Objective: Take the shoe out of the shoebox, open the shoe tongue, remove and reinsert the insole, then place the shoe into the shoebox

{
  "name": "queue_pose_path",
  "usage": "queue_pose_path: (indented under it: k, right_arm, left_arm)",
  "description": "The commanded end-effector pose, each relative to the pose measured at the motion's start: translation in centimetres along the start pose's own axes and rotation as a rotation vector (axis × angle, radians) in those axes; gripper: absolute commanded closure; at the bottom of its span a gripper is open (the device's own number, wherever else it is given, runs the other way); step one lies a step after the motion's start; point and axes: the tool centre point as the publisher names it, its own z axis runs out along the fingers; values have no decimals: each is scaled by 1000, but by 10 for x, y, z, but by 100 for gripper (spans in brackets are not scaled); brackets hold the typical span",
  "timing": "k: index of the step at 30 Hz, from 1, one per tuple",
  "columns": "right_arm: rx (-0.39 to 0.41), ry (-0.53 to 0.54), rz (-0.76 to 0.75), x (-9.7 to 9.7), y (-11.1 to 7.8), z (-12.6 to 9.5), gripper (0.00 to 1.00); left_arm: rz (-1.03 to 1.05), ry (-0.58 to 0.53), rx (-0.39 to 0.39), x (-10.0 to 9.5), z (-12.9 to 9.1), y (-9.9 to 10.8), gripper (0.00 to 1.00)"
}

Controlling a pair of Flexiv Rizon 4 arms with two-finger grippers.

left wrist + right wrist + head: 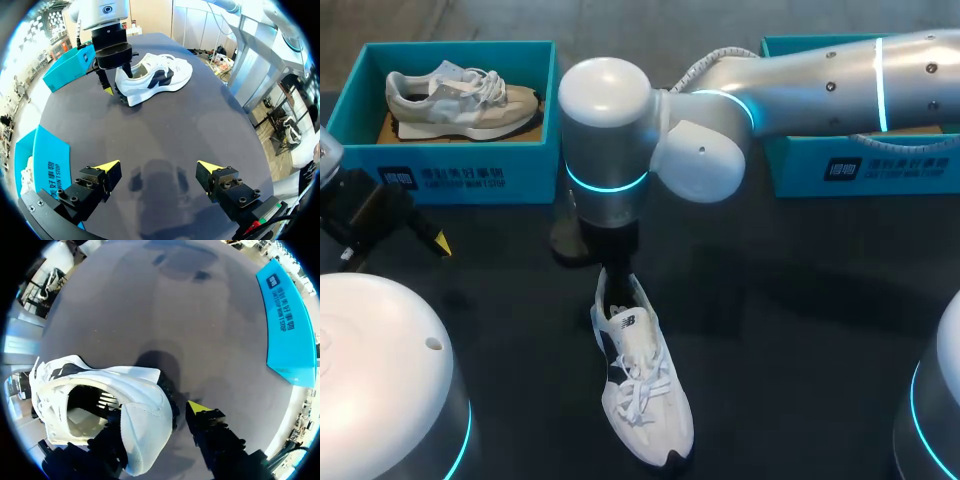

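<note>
A white sneaker [640, 390] with dark side panels lies on the dark table near the middle, heel toward the back. My right gripper [610, 282] reaches past the middle and straddles the heel. One finger is inside the shoe opening, the other stands just behind the heel, with a small gap showing. The right wrist view shows the sneaker's heel [145, 410] between the fingers of my right gripper [155, 410]. My left gripper [159, 167] hangs open over bare table at the left [392, 252], far from the sneaker [155, 77]. My right gripper [118, 82] also shows in the left wrist view.
A teal shoebox [450, 165] at the back left holds a beige sneaker [460, 95]. A second teal shoebox [860, 165] stands at the back right, largely covered by my right arm. Bare table lies between my left gripper and the white sneaker.
</note>
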Motion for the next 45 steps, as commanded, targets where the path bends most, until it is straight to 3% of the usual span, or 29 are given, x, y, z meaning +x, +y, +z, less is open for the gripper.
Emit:
queue_pose_path:
  k: [1, 2, 9, 19, 37, 41, 45]
  right_arm:
    - [-10, 16, -6, -3, 2, 11, 90]
    - [-12, 20, -7, -2, 2, 12, 100]
    - [-19, 22, -1, 5, 1, 6, 100]
    - [30, -17, 42, 6, -11, -29, 100]
    - [104, -89, 68, -32, -67, -108, 100]
    - [87, -115, 72, -40, -81, -131, 100]
    - [87, -115, 72, -40, -81, -131, 100]
  left_arm:
    - [0, 0, -3, 1, 0, 0, 0]
    - [0, 0, -3, 1, 0, 0, 0]
    - [0, 0, -3, 1, 0, 0, 0]
    - [0, 0, -3, 1, 0, 0, 0]
    - [0, 0, -3, 1, 0, 0, 0]
    - [0, 0, -3, 1, 0, 0, 0]
    - [0, 0, -3, 1, 0, 0, 0]
